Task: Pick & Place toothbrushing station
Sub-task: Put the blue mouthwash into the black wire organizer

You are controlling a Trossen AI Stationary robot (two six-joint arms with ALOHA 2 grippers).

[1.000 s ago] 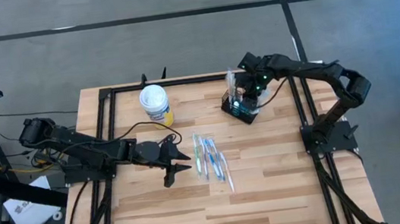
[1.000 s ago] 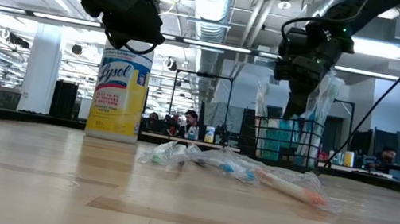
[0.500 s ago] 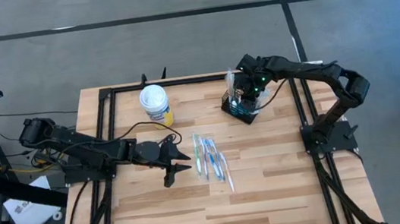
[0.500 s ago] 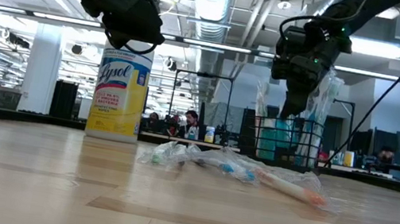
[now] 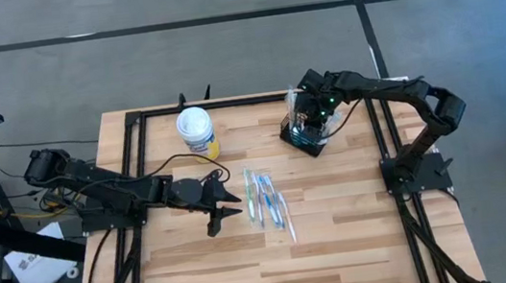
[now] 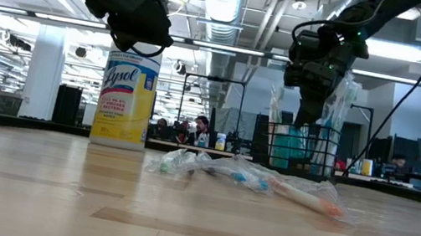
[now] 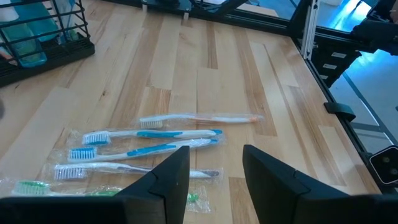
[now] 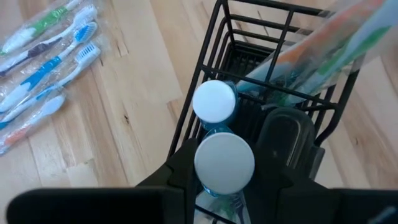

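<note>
The yellow canister (image 6: 127, 96) carries the word "Lysol" in blue letters. The toothbrushing station (image 5: 306, 133) is a black wire caddy standing at the far right part of the surface (image 5: 342, 237); it holds white-capped bottles (image 8: 215, 101) and wrapped toothbrushes. The right gripper (image 5: 315, 107) is directly above it; I cannot tell its fingers. The left gripper (image 7: 214, 167), fingers apart, hovers beside the wrapped toothbrushes (image 5: 267, 199).

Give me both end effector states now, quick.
Left end effector: open, empty, hovering beside the wrapped toothbrushes.
Right end effector: over the black wire caddy; open or shut cannot be told.
</note>
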